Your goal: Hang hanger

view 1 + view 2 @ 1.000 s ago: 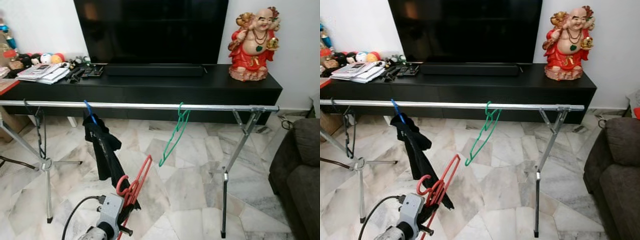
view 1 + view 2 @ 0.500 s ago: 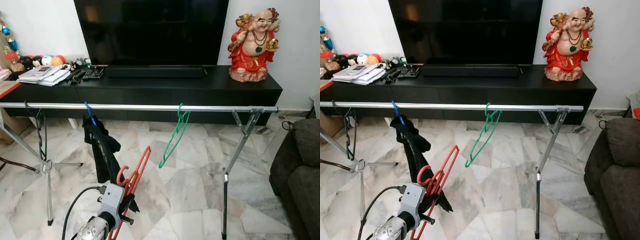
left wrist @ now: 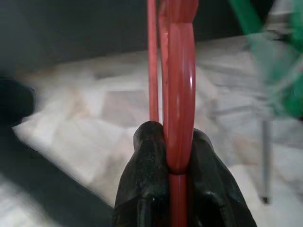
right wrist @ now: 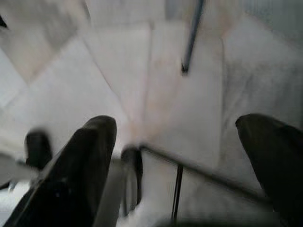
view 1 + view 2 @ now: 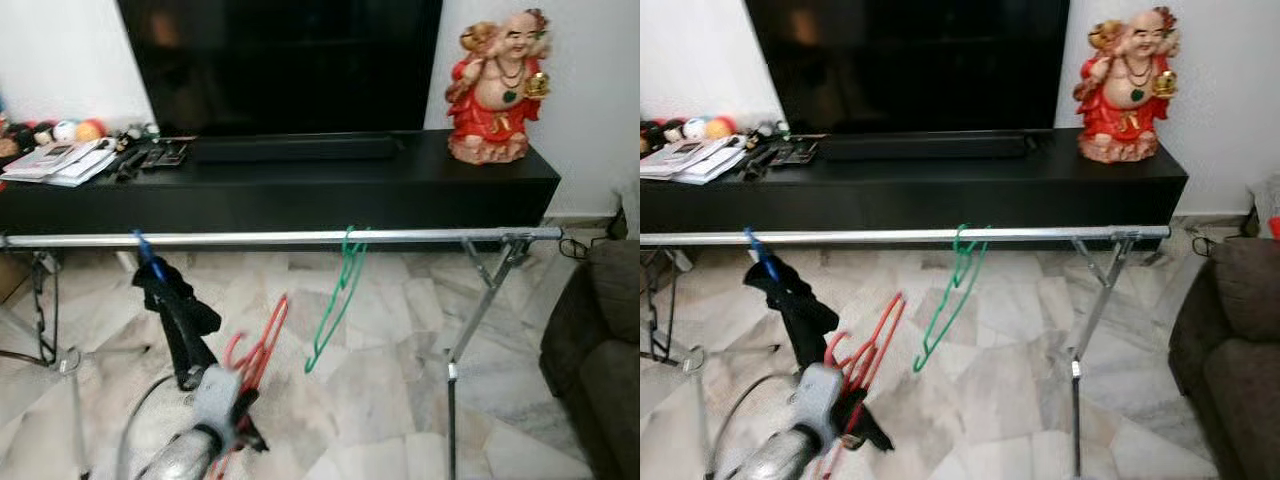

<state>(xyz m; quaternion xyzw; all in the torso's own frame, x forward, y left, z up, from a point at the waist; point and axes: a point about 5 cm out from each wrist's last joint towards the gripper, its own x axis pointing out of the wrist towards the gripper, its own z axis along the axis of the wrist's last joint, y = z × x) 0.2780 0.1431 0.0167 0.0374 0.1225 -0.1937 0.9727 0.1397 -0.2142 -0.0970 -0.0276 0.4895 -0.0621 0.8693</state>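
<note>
1. Black TV console [image 5: 300, 190] along the far wall, under a dark screen. A red figurine [image 5: 497, 85] stands at its right end; papers and small items lie at its left end. No legible writing, brand or label anywhere.
2. Grey sofa [image 5: 600, 350] at the right edge, on marble floor.
3. Metal rail [image 5: 280, 238] runs left to right in front of the console, on folding legs. On it hang a black garment [image 5: 175, 310] on a blue hook at the left and a green hanger [image 5: 335, 300] near the middle.
4. Red hanger [image 5: 258, 348]: pinched in the left gripper [image 3: 173, 156], fingers pressed together on its red rod. It is held low and near, left of the green hanger and right of the garment, long axis slanting up and away toward the rail.
5. Key relation: the rail lies above and beyond the red hanger; judged, the hook must go up and over the bare span between garment and green hanger. The left arm is the nearer.
6. Right gripper [image 4: 180, 156]: fingers spread, empty, over the floor.
</note>
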